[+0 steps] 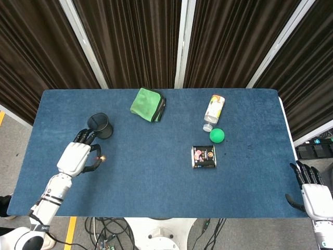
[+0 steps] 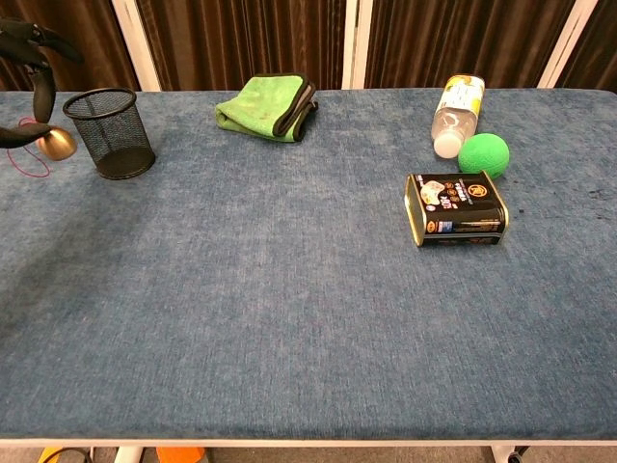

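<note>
Presently, left robot hand (image 1: 75,157) pinches a small gold bell (image 2: 58,144). Black mesh cup (image 1: 100,125) stands just beyond it. Right robot hand (image 1: 314,194), fingers spread, holds nothing, off the desk (image 1: 156,172).

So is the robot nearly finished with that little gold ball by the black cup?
Not yet. The left hand pinches the small gold ball, with its red string, right beside the black mesh cup, but the ball is still outside it. Nothing shows inside the cup. The right hand waits off the table edge, holding nothing.

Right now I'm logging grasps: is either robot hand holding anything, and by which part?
The left robot hand pinches a small gold ball by its corded end, red cord dangling. The right robot hand holds nothing.
</note>
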You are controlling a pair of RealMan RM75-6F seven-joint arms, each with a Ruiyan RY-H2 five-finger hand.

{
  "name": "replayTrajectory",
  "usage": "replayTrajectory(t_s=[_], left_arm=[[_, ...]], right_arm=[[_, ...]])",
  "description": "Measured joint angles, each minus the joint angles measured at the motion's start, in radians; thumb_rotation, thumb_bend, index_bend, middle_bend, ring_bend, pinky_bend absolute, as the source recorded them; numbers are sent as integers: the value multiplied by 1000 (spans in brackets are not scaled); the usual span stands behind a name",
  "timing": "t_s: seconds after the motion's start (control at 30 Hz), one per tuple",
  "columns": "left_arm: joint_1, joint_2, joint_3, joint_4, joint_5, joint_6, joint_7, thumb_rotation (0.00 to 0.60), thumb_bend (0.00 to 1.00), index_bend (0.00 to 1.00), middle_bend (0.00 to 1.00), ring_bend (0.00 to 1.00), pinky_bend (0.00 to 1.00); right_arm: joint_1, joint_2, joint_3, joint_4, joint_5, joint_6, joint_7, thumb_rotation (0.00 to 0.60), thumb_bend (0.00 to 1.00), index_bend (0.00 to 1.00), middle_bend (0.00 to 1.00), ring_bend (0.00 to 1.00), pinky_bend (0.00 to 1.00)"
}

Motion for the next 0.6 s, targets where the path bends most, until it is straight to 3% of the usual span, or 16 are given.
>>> replayTrajectory(t_s=[0.2,0.33,0.6], left_arm=[[-1,-11,21,-8,-36,0,-8,600,443,710,107,3,44],[-6,-38,42,27,3,-10,19,600,442,710,107,3,43],[-19,-167,69,188,-20,-27,22,600,443,710,107,3,43]], right_arm=[[2,0,3,3,10,-9,3,600,179,0,0,0,0],[3,-2,0,3,4,-8,3,600,178,0,0,0,0],[3,6,5,1,7,-4,7,600,179,0,0,0,0]])
